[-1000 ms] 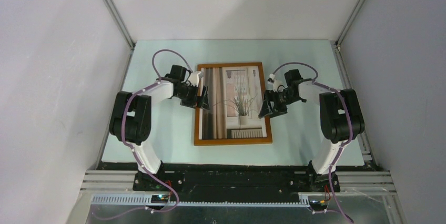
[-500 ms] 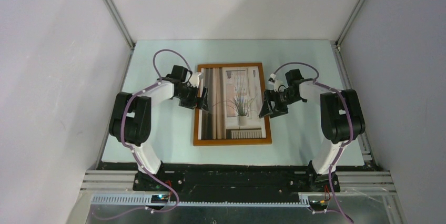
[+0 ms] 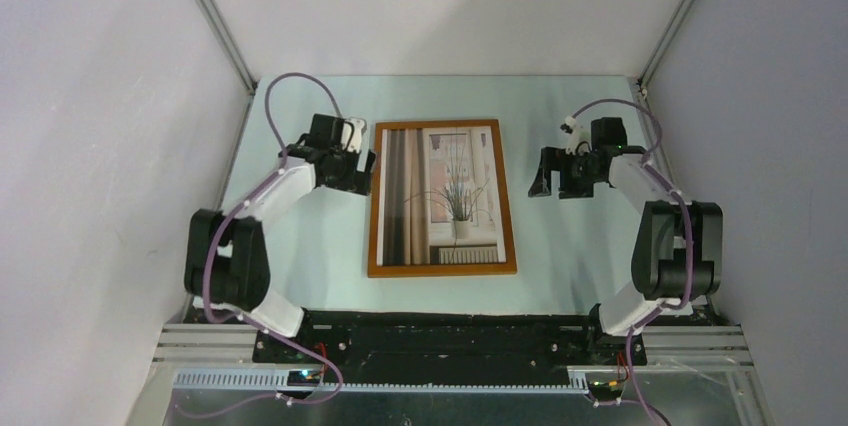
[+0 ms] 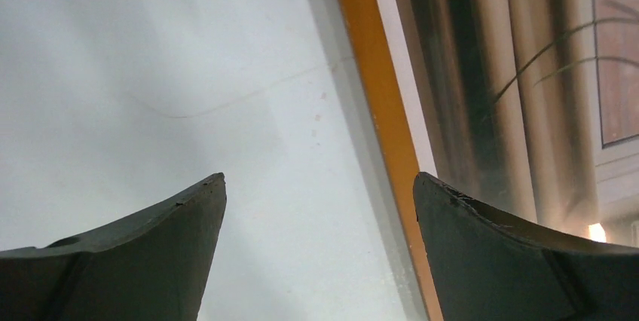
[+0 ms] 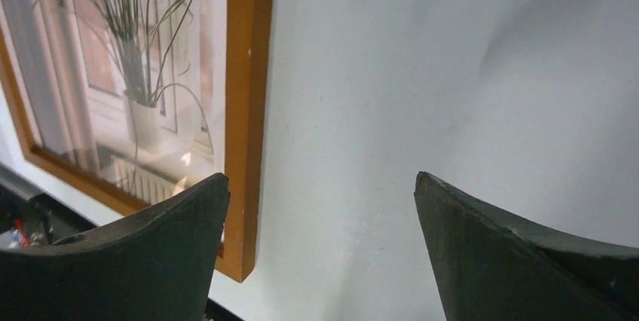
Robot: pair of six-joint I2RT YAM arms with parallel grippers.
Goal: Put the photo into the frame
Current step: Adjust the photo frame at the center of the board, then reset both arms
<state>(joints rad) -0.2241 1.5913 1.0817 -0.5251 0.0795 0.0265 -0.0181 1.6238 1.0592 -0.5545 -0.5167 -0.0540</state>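
Top view of a pale green bench (image 3: 300,246) with my 2 arms either side of a wooden frame (image 3: 442,269). The photo (image 3: 445,196), a grassy potted plant on a windowsill beside curtains, lies flat inside the frame, with the 4 rails showing all around it.

0.5 seconds ago both claws were at the frame's side rails, about halfway up. Now both have drawn back outward and toward the far end of the bench. I judge that the photo is seated and the task is done or nearly so, with my arms retreating.

My left claw (image 3: 366,170) is spread and holds nothing. It sits just beside the upper part of the left rail. In its wrist view the orange rail runs close to 1 finger.

My right claw (image 3: 543,174) is also spread and empty. It is apart from the right rail, with bare bench between them.
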